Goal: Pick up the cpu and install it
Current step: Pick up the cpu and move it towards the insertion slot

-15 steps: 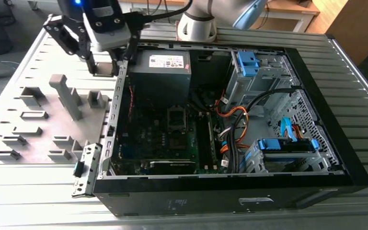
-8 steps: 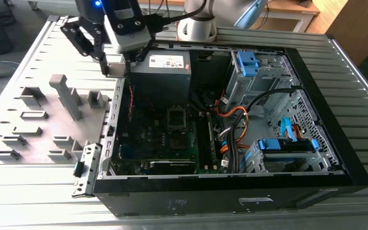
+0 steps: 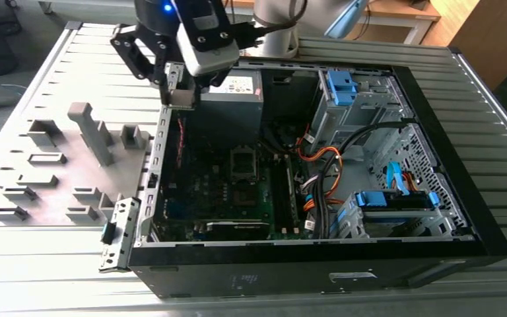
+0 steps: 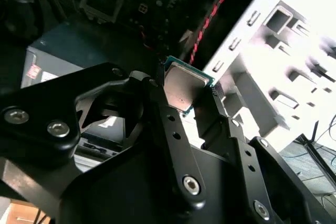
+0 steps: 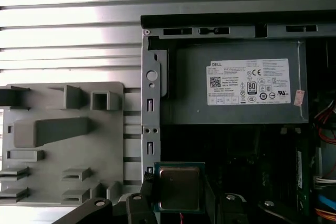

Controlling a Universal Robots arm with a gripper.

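The cpu (image 4: pixel 184 85) is a small square chip with a tan-grey metal face and a green edge, and my gripper (image 4: pixel 185 97) is shut on it by two opposite edges. In the first wrist view the cpu (image 5: pixel 179 188) hangs over the case's rear wall, beside the grey power-supply box (image 5: pixel 236 85). In the exterior view my gripper (image 3: pixel 181 98) holds the cpu (image 3: pixel 181 98) above the rear left corner of the open computer case (image 3: pixel 324 257). The cpu socket (image 3: pixel 243 160) lies lower down on the motherboard, uncovered.
A grey fixture tray (image 3: pixel 60 165) with blocky holders lies on the ribbed table at the exterior view's left of the case. Inside the case are orange and black cables (image 3: pixel 324 165), blue drive brackets (image 3: pixel 395 198) and a metal drive cage (image 3: pixel 359 99).
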